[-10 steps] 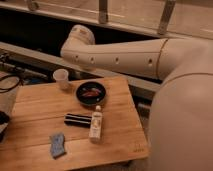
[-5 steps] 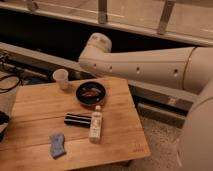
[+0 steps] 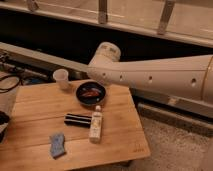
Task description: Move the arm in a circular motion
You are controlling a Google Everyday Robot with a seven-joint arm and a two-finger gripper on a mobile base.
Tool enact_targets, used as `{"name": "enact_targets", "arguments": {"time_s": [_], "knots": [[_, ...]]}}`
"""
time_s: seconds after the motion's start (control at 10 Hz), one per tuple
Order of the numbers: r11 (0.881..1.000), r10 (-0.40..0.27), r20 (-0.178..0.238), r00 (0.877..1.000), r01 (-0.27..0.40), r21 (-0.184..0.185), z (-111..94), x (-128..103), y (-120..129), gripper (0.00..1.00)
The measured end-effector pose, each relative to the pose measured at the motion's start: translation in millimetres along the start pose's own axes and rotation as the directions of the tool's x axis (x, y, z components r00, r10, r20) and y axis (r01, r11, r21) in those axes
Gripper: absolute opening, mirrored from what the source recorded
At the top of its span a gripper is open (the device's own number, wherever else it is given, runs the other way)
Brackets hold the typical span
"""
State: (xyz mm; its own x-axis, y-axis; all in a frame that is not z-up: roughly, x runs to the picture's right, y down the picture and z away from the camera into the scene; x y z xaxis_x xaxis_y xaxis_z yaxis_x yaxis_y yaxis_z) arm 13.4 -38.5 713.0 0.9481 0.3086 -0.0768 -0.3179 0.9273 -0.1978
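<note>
So the big cream-white robot arm (image 3: 160,77) comes in from the right edge as one fat smooth tube. It lies almost level and tapers as it goes left, with a row of small dark screw holes along its side. It ends in a rounded elbow joint (image 3: 106,53) that hangs over the back edge of the light wooden table (image 3: 35,107), just behind the black round bowl (image 3: 90,94) with something reddish in it.

The gripper is out of the shot, somewhere past that elbow, so I honestly can't tell if it's open or closed.

On the table, a small white paper cup (image 3: 61,78) stands upright at the back, left of the bowl. In front of the bowl a flat black rectangular box (image 3: 77,119) lies right beside a white bottle (image 3: 95,125) on its side. A blue folded cloth (image 3: 57,145) sits near the front edge, and a dark cable (image 3: 7,86) curls off to the far left.
</note>
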Motion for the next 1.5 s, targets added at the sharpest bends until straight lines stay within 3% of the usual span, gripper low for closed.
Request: {"name": "enact_targets", "arguments": {"time_s": [0.1, 0.2, 0.4, 0.5, 0.6, 0.8, 1.2, 1.5], "knots": [[0.997, 0.034, 0.017, 0.999, -0.033, -0.072, 17.6, 4.6, -4.6, 0.0], [0.986, 0.071, 0.029, 0.997, -0.066, -0.154, 43.6, 11.7, -7.5, 0.0], [0.958, 0.115, 0.052, 0.992, -0.097, -0.268, 83.8, 13.8, -4.3, 0.0], [0.935, 0.145, 0.075, 0.987, -0.113, -0.335, 106.6, 10.8, -3.3, 0.0], [0.926, 0.164, 0.086, 0.983, -0.123, -0.356, 117.9, 11.3, -1.4, 0.0], [0.943, 0.123, 0.078, 0.989, -0.092, -0.321, 124.4, 9.7, 9.2, 0.0], [0.944, 0.054, 0.08, 0.995, -0.025, -0.328, 90.4, -16.0, 63.0, 0.0], [0.946, -0.055, 0.083, 0.995, 0.079, -0.314, 83.8, -46.5, 79.4, 0.0]]}}
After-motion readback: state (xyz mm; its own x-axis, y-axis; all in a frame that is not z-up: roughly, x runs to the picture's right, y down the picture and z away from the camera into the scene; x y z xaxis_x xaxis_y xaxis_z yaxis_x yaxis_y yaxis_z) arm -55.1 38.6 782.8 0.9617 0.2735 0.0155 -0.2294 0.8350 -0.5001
